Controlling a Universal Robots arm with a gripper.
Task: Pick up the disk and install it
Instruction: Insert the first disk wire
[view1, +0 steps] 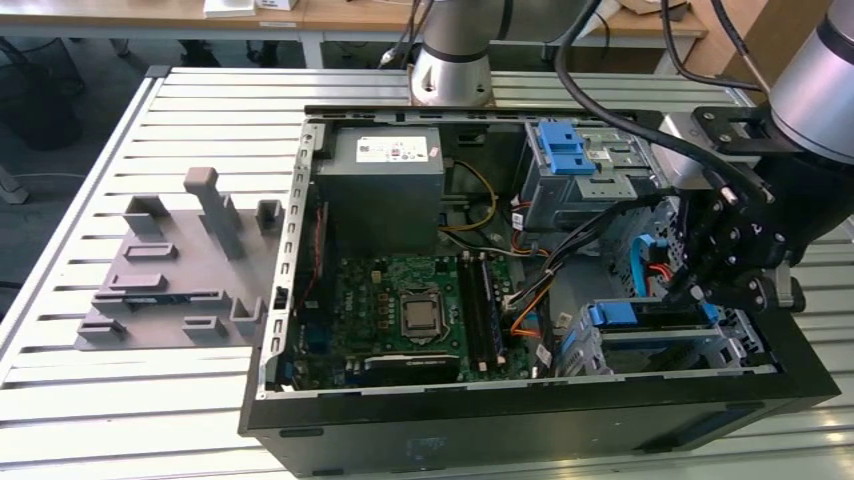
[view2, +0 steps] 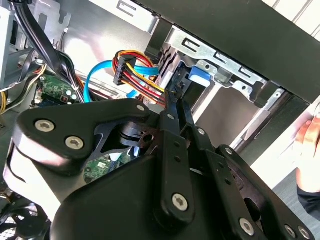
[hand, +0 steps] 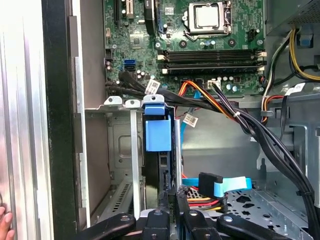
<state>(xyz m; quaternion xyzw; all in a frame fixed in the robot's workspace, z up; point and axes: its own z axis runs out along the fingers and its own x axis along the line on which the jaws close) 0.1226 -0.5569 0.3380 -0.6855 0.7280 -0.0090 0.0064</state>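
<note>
Open computer case (view1: 287, 330), hand (hand: 170, 200) closed on disk (hand: 158, 134)

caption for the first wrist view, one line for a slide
Gripper poised at the blue-framed disk standing on edge in the drive cage of the open computer case, motherboard beyond.

A slatted metal tabletop (view1: 200, 110) carries the scene. An open black computer case (view1: 534, 430) lies directly on it, and a grey plastic fixture (view1: 167, 280) with upright posts rests on the slats toward the exterior view's left, apart from the case.
</note>
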